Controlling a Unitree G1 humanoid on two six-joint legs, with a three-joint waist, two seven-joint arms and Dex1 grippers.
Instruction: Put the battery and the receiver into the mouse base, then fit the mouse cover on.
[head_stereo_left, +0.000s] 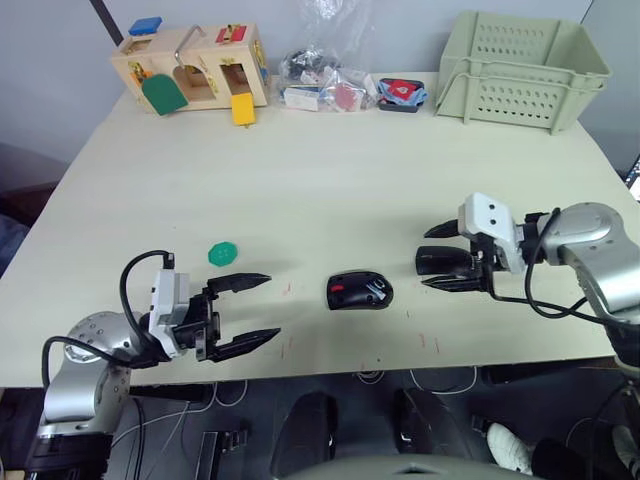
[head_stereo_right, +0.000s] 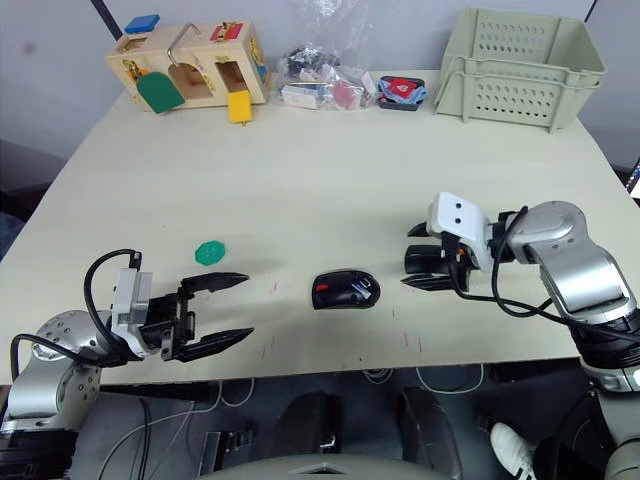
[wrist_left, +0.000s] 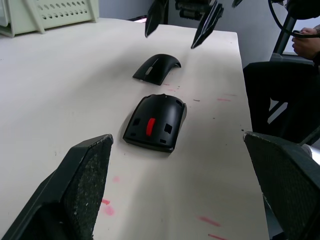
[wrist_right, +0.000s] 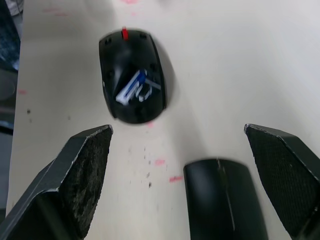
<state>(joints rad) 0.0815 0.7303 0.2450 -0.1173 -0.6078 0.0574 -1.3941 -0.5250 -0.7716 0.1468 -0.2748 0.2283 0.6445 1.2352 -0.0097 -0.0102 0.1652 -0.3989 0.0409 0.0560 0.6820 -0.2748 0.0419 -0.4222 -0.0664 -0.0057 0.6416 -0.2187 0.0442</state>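
The mouse base (head_stereo_left: 360, 291) lies near the table's front edge, between my two grippers. In the right wrist view the blue-and-white battery (wrist_right: 133, 88) sits inside the mouse base (wrist_right: 132, 75). I cannot make out the receiver. The glossy black mouse cover (head_stereo_left: 447, 262) rests on the table to the right of the base. My right gripper (head_stereo_left: 426, 258) is open, one finger on each side of the cover (wrist_right: 222, 200). My left gripper (head_stereo_left: 272, 306) stands open and empty left of the base, pointing at it (wrist_left: 155, 122).
At the back of the table are a wooden toy box (head_stereo_left: 190, 72), plastic bags of small parts (head_stereo_left: 320, 78) and a pale green crate (head_stereo_left: 520, 68). A green disc (head_stereo_left: 222, 253) lies near my left gripper. A person's hand (wrist_left: 305, 42) shows beyond the table.
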